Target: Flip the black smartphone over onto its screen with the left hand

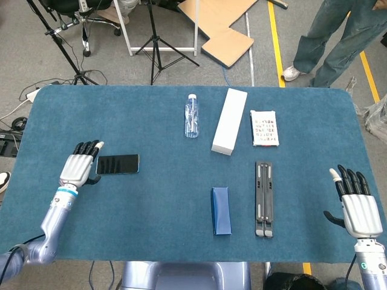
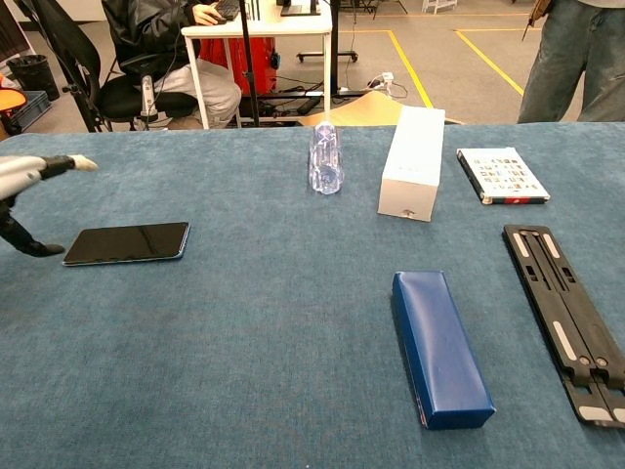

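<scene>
The black smartphone point(image 1: 117, 164) lies flat on the left part of my worktop point(image 1: 157, 199), glossy dark face up, a thin bluish edge showing along its side in the chest view, its long side running left to right. My left hand point(image 1: 80, 164) sits just beside its left end, fingers point(image 1: 90, 146) stretched out and close together, thumb point(image 2: 29, 246) reaching low toward the phone's near corner; I cannot tell whether it touches. Nothing is in that hand.

My right hand point(image 1: 357, 202) hangs at the far right edge, fingers spread, holding nothing.

The worktop is covered in blue-teal cloth. On it, well apart from the phone, lie a clear bottle point(image 1: 191, 118) on its side, a long white box point(image 1: 229, 129), a small printed booklet point(image 1: 264, 127), a blue case point(image 1: 221, 210) and a folded black stand point(image 1: 263, 197).

Beyond is grey floor with yellow lines point(image 1: 276, 42), tripod legs point(image 1: 158, 45), cardboard point(image 1: 221, 27) and a standing person's jeans point(image 1: 335, 39).
</scene>
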Robot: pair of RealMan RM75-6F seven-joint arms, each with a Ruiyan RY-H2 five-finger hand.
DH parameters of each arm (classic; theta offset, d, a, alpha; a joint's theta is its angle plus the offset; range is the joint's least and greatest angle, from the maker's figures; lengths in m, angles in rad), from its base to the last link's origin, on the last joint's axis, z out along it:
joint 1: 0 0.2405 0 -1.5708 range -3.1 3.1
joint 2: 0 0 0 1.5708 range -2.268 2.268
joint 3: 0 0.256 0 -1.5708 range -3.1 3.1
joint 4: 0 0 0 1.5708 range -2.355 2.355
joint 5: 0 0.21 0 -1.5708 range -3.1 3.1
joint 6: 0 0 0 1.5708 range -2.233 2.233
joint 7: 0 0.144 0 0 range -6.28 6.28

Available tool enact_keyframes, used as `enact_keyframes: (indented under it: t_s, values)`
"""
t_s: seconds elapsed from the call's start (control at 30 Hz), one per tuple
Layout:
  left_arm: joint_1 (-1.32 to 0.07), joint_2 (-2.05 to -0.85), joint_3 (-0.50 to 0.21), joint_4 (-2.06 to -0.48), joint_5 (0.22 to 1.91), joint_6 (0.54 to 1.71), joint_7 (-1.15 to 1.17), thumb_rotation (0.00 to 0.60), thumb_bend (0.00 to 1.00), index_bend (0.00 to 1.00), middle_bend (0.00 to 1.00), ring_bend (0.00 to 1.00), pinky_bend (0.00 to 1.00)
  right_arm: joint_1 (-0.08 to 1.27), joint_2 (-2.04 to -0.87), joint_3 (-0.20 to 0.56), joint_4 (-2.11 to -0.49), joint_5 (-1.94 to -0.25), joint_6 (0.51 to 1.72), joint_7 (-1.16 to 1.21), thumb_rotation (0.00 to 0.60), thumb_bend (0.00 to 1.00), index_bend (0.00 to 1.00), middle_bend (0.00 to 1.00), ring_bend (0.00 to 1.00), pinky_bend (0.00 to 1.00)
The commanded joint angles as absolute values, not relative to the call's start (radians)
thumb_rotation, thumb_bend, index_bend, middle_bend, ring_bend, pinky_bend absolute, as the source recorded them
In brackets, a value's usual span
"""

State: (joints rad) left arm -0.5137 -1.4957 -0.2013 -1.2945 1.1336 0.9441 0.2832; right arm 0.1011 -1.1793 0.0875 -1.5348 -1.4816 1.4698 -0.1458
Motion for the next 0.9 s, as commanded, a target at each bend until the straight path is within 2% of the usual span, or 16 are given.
enact_keyframes:
  t_s: [0.03, 0.37, 0.67, 0.8, 0.9]
  values:
    - [-0.543, -1.548, -0.197, -1.237, 1.117, 0.908, 0.273, 0.6, 0.27, 0.0, 0.0, 0.0, 0.0, 0.101, -1.18, 0.088, -1.533, -1.477, 1.468, -0.147, 0.6, 0.0, 0.0, 0.0, 0.0, 0.0]
    - [-0.605, -1.646, -0.207, -1.121, 1.103, 0.862, 0.259, 0.6, 0.27, 0.0, 0.0, 0.0, 0.0, 0.101, -1.182, 0.091, -1.52, -1.451, 1.452, -0.145, 0.6, 0.0, 0.0, 0.0, 0.0, 0.0]
    - [-0.641, -1.7, -0.207, -1.042, 1.089, 0.829, 0.255, 0.6, 0.32, 0.0, 0.0, 0.0, 0.01, 0.104, -1.183, 0.092, -1.515, -1.441, 1.442, -0.143, 0.6, 0.0, 0.0, 0.0, 0.0, 0.0]
    - [-0.65, -1.721, -0.202, -1.007, 1.092, 0.82, 0.245, 0.6, 0.37, 0.02, 0.0, 0.01, 0.08, 0.106, -1.183, 0.092, -1.515, -1.439, 1.438, -0.144, 0.6, 0.0, 0.0, 0.0, 0.0, 0.0]
    - [-0.655, -1.733, -0.196, -0.988, 1.091, 0.808, 0.24, 0.6, 0.44, 0.07, 0.01, 0.09, 0.17, 0.108, -1.184, 0.091, -1.516, -1.439, 1.434, -0.145, 0.6, 0.0, 0.0, 0.0, 0.0, 0.0]
